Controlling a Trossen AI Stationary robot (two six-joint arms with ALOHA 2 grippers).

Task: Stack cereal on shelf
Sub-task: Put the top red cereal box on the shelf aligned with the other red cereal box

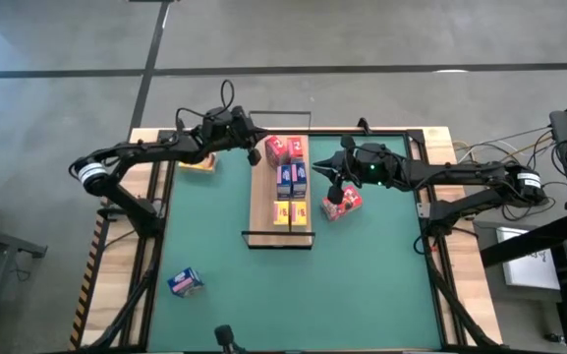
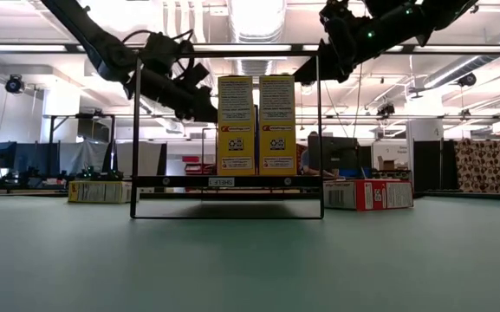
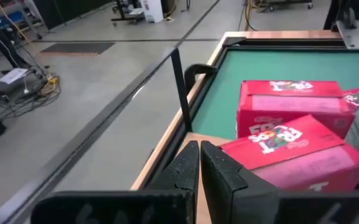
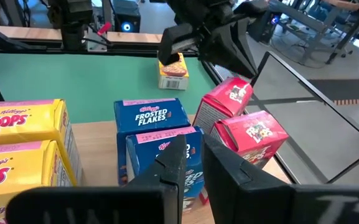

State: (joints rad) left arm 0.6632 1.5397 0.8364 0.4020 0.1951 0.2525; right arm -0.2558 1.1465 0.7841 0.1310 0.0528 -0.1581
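Green desk mat (image 1: 362, 285): your shelf (image 1: 260, 202) holds six cereal boxes (image 1: 292, 182). Left hand (image 1: 255, 154) closed, empty, by the red pair. Right hand (image 1: 334, 193) nearly closed, empty, above a red box (image 1: 347, 205) beside the shelf.

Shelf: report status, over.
Left gripper shut, empty, at far end of shelf. Right gripper nearly shut, empty, over blue boxes. Red box, blue box still on mat.

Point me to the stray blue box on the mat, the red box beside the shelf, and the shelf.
blue cereal box (image 1: 185, 282), high view, top face.
red cereal box (image 1: 343, 204), high view, upper face.
shelf (image 1: 260, 202), high view, bare left strip of board.
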